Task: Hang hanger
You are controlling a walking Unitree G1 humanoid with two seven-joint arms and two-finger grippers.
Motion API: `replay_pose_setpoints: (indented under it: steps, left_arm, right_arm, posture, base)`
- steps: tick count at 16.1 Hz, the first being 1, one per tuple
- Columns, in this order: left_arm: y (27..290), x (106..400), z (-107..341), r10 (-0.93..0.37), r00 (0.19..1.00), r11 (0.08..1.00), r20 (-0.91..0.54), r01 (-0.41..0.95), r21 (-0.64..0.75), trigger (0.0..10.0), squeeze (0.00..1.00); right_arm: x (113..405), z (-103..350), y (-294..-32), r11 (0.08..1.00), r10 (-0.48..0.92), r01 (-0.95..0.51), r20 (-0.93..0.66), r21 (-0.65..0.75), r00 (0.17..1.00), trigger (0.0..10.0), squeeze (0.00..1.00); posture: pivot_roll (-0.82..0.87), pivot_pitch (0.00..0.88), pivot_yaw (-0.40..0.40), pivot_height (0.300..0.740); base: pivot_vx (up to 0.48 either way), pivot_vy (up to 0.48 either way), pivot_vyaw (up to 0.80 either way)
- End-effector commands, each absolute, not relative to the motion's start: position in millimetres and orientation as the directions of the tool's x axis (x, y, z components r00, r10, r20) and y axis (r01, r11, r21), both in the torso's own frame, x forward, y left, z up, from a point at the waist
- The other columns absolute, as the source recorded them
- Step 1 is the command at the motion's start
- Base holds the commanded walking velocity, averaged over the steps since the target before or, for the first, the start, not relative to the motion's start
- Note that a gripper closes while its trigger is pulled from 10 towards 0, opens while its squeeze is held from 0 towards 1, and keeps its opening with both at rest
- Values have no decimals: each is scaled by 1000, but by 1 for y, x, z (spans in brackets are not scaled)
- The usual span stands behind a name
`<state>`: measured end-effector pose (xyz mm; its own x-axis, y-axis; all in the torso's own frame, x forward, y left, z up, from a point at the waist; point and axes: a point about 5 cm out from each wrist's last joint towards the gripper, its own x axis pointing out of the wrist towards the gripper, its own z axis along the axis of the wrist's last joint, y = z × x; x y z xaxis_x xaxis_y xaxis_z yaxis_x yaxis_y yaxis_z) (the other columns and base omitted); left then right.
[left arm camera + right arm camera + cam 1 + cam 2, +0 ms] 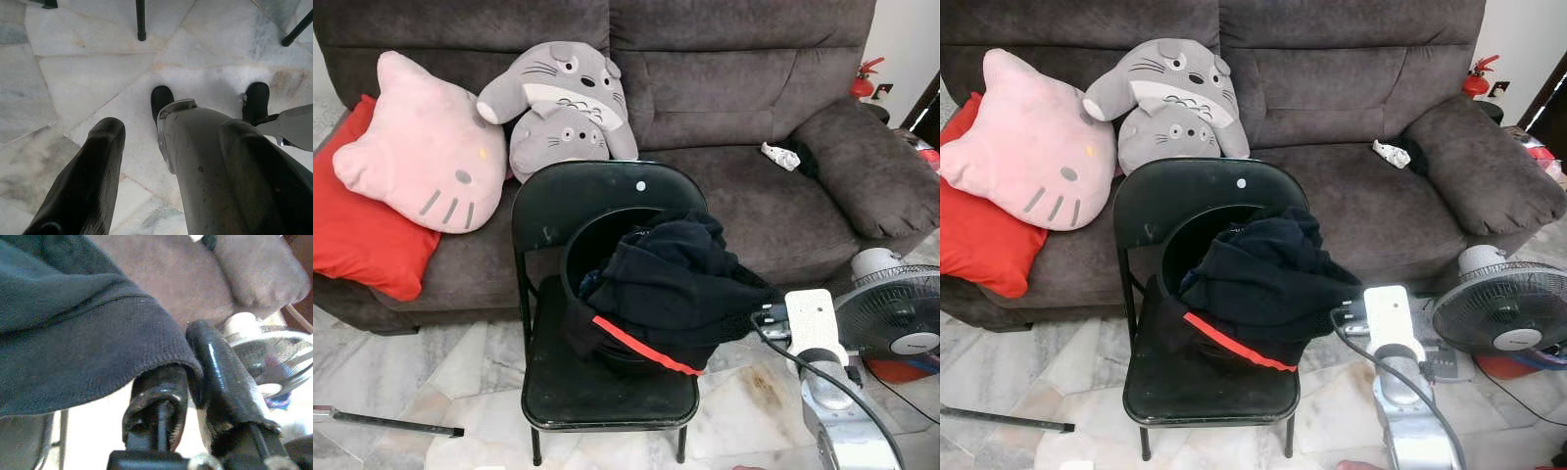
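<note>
A black folding chair (597, 392) stands in front of the sofa with a black tub (587, 245) on its seat. Dark clothes (675, 279), one with a red stripe, are heaped in the tub and spill over its rim. My right gripper (759, 318) reaches in from the right to the edge of the heap. In the right wrist view the right gripper (190, 362) is shut on the ribbed hem of a dark garment (73, 342). My left gripper (171, 129) hangs open over the marble floor, beside my own leg.
A grey sofa (744, 196) behind the chair holds a pink cat cushion (426, 147), two grey plush toys (558, 108) and a red pillow (357, 230). A floor fan (891, 318) stands at the right. A dark rod (386, 423) lies on the floor at the left.
</note>
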<state>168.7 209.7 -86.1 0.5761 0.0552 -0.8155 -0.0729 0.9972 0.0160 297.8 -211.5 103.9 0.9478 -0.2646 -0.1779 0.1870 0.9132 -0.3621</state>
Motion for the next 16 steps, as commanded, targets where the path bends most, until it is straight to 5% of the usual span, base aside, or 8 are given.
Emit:
replay_pose_setpoints:
  steps: [1, 2, 3, 5, 6, 9, 11, 16]
  left_arm:
    - [211, 157, -91, 58, 534, 997, -844, -80, 18, 10000, 0]
    - [211, 157, -91, 57, 533, 997, -844, -80, 17, 10000, 0]
    - [211, 157, -91, 56, 533, 997, -844, -79, 16, 10000, 0]
    - [211, 157, -91, 52, 532, 997, -845, -78, 13, 10000, 0]
    - [210, 157, -92, 51, 531, 997, -846, -79, 11, 10000, 0]
    - [210, 157, -92, 48, 529, 997, -847, -77, 8, 10000, 0]
    - [210, 157, -92, 46, 528, 997, -848, -76, 6, 10000, 0]
    - [210, 157, -92, 42, 527, 997, -849, -73, 4, 10000, 0]
  right_arm:
    - [299, 115, -218, 886, -285, 219, -107, -410, 953, 10000, 576]
    - [299, 116, -218, 884, -282, 219, -97, -413, 955, 10000, 506]
    - [299, 116, -217, 885, -276, 213, -98, -413, 956, 10000, 0]
    - [297, 111, -216, 880, -275, 199, -120, -431, 954, 10000, 0]
    - [293, 103, -217, 878, -276, 176, -170, -446, 946, 10000, 780]
    - [288, 86, -219, 875, -268, 112, -277, -472, 923, 10000, 1000]
    - [283, 72, -215, 871, -233, 36, -349, -490, 908, 10000, 0]
    - [274, 52, -213, 829, -202, -80, -430, -553, 880, 10000, 0]
  posture:
    - [-64, 168, -37, 740]
    - [-64, 168, -37, 740]
    - [-65, 169, -37, 740]
    - [-63, 169, -39, 740]
    - [-65, 171, -40, 740]
    - [-66, 171, -39, 740]
    - [-65, 174, -39, 740]
    - [-67, 173, -38, 740]
  base:
    - [0, 0, 0]
    - [0, 0, 0]
    - [0, 0, 0]
    - [0, 0, 0]
    - [0, 0, 0]
    - [0, 0, 0]
    - [0, 0, 0]
    - [0, 0, 0]
